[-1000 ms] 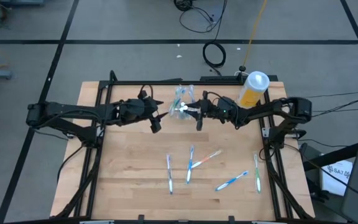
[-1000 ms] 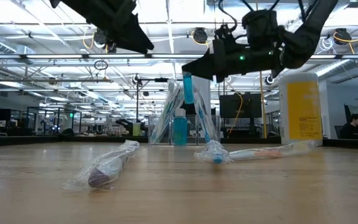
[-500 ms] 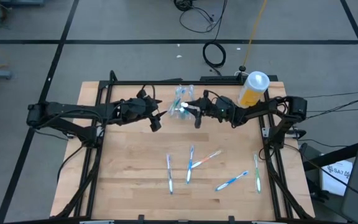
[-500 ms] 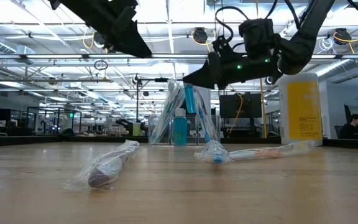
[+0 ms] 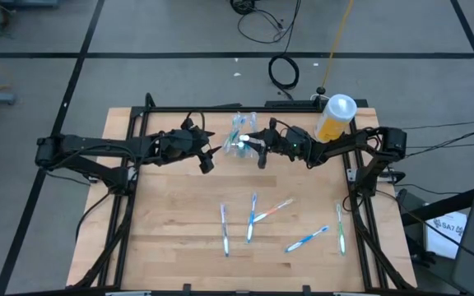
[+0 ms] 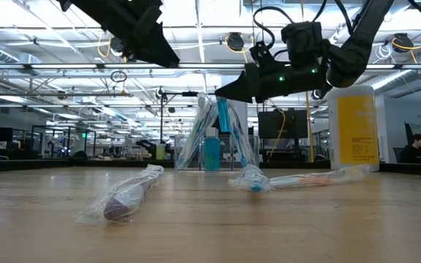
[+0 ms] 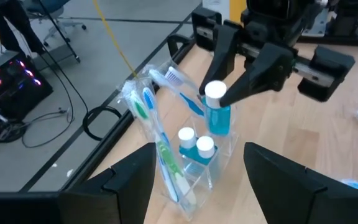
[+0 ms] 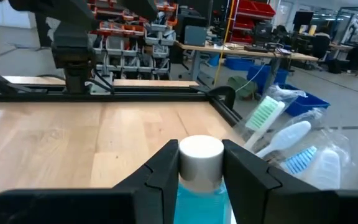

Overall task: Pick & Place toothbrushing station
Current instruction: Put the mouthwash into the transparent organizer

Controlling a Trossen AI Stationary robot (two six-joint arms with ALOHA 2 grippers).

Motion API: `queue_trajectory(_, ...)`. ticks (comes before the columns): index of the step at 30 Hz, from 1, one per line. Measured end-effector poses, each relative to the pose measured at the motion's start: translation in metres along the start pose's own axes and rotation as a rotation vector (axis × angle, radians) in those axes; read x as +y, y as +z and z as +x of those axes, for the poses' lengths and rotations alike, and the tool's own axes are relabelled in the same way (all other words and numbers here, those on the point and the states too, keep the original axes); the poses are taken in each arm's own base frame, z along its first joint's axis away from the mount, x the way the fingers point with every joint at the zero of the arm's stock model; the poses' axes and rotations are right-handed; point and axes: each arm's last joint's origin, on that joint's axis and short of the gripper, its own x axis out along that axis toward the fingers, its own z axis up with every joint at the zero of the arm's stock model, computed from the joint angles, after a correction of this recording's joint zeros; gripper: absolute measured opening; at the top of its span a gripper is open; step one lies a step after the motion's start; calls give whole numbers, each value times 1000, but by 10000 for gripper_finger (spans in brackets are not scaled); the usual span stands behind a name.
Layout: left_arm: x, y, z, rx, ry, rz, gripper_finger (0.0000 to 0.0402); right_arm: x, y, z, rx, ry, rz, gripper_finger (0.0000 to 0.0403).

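Matt pale wood table (image 5: 179, 238); clear glossy plastic holder (image 7: 219, 155); crinkly-wrapped toothbrushes (image 5: 250, 218).

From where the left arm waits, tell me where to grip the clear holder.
Grip the clear holder low across its walls, coming level from the left gripper side. Toothbrushes and tubes crowd its mouth, and the right gripper holds a teal tube above it, so the top looks blocked.
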Motion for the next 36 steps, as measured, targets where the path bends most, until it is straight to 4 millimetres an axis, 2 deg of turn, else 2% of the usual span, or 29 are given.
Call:
queue_trajectory(16, 0, 1, 0, -14, 0, -9, 251, 1, -1, 0, 2, 50, -5, 98)
queue_trajectory(22, 0, 1, 0, -14, 0, -8, 251, -1, -10, 4, -20, 39, -4, 97)
queue_trajectory(26, 0, 1, 0, -14, 0, -8, 251, -3, -23, 8, -8, 28, -4, 97)
queue_trajectory(30, 0, 1, 0, -11, 0, -7, 251, -6, -18, 8, -53, 16, -7, 97)
queue_trajectory(36, 0, -1, 0, 9, 0, 2, 251, -9, -24, 8, 11, 10, 10, 98)
